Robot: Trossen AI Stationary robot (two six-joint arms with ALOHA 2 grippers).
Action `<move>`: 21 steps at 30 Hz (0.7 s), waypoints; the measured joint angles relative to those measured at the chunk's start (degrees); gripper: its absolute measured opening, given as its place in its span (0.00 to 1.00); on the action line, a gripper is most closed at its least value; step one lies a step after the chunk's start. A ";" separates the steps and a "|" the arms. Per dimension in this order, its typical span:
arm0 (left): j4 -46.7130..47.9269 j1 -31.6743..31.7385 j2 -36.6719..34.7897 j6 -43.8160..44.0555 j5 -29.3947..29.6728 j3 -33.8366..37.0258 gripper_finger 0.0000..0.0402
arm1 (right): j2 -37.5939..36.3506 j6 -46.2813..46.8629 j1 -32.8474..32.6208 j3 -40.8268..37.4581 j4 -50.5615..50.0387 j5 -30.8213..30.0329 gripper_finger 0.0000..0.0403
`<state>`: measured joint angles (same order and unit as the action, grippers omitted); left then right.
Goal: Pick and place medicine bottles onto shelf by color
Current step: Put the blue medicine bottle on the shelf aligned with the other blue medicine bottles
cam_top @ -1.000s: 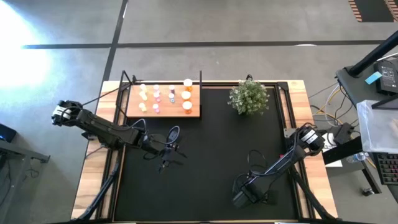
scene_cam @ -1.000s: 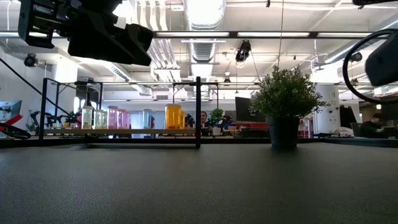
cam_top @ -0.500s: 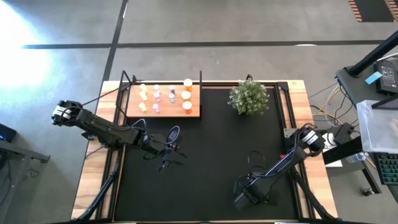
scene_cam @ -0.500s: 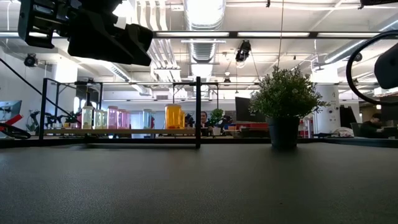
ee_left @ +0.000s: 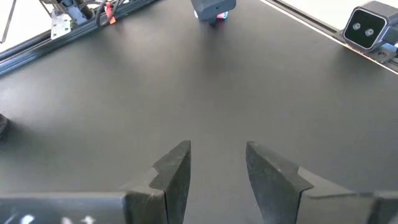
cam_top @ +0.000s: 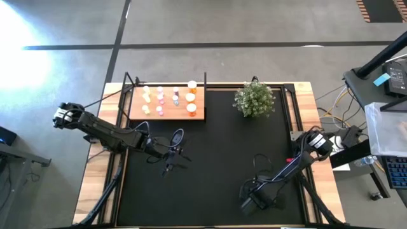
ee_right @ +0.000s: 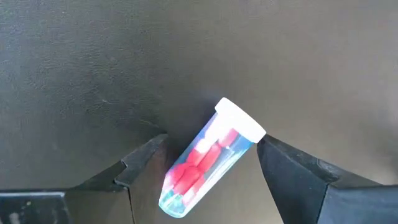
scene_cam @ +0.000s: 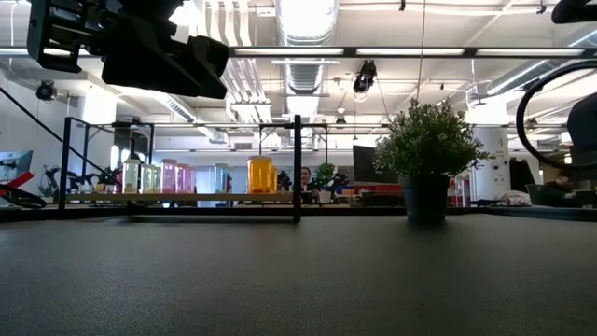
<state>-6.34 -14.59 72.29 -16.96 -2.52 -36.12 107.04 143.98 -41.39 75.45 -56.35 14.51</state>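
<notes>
High view: the shelf (cam_top: 166, 102), upper left, carries the sorted medicine bottles (cam_top: 175, 97); the left gripper (cam_top: 170, 159) hovers below it, the right gripper (cam_top: 249, 202) at lower centre.

Left wrist view: its fingers (ee_left: 177, 171) stand narrowly parted, empty.

Right wrist view: open fingers (ee_right: 140, 163) straddle a lying clear bottle (ee_right: 208, 155) with red pills, seemingly not yet clamped. Light, smooth, apt to roll; grip mid-body.

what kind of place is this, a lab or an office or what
Most likely a robotics lab inside an open-plan office or workshop. The low view shows exposed ceiling ducts and strip lights over desks with monitors, and the high view shows a wooden table with a black mat on bare concrete floor.
</notes>
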 joint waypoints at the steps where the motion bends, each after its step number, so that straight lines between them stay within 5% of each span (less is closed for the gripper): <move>1: -0.01 0.00 0.00 0.00 0.00 -0.01 0.34 | 0.00 -0.02 0.01 -0.38 0.93 0.00 0.60; 21: -0.04 0.00 0.00 0.01 0.04 0.00 0.34 | -0.09 -6.38 -0.08 -1.37 1.15 -9.25 0.36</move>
<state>-6.37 -14.59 72.29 -16.95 -2.49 -36.12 106.96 137.61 -41.47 74.08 -55.20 5.26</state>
